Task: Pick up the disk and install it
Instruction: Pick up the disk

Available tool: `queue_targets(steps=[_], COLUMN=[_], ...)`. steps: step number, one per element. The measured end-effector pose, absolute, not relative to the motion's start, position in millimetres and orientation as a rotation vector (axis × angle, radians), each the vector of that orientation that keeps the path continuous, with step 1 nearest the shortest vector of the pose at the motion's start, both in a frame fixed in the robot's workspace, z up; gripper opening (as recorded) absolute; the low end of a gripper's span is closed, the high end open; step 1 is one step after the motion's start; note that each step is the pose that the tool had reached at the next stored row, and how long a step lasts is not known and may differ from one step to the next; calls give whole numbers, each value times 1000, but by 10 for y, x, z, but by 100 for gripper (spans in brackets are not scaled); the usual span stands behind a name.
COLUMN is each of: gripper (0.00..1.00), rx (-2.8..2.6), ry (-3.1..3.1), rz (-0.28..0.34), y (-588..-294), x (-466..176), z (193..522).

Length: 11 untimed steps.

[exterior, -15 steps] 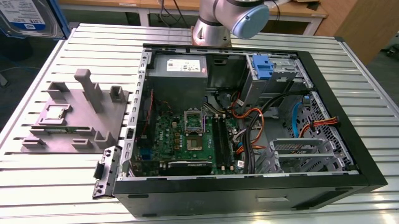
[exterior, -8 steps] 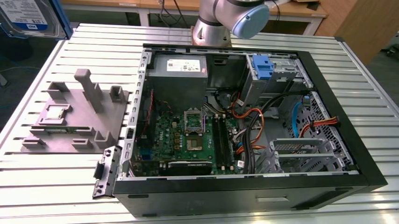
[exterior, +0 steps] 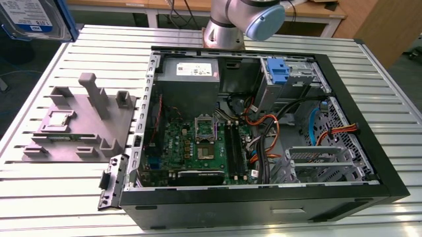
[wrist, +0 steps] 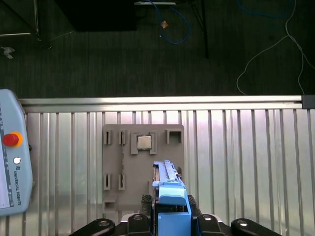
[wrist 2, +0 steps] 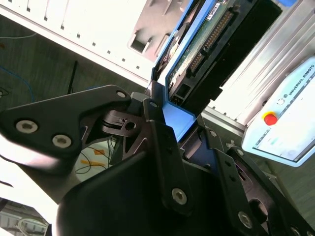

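Note:
The disk (exterior: 29,17) hangs at the upper corner of the exterior view's left, its blue-and-white label and bright blue carrier showing. In the second wrist view my gripper (wrist 2: 172,105) is shut on the carrier's blue edge, and the disk (wrist 2: 206,44) shows its green circuit board and connector. In the first wrist view the disk (wrist: 170,189) stands edge-on between the black fingers of the gripper (wrist: 170,209), raised above the grey fixture block (wrist: 142,167).
The open computer case (exterior: 369,168) lies on the slatted metal table, with a blue bracket (exterior: 279,71) in its upper drive bay. The grey fixture block (exterior: 79,123) sits beside the case on the exterior view's left. A teach pendant (wrist: 12,162) rests at the table's edge.

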State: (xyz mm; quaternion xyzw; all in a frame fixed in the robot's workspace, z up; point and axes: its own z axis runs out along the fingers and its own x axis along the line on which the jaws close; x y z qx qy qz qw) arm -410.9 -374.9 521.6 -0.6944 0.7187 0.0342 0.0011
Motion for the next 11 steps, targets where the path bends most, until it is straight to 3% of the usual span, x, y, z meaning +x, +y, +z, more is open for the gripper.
queue_targets(steps=[11], gripper=[36], rx=[-2180], ry=[2256], rz=[107], y=[-3749], x=[-4060], z=[5216])
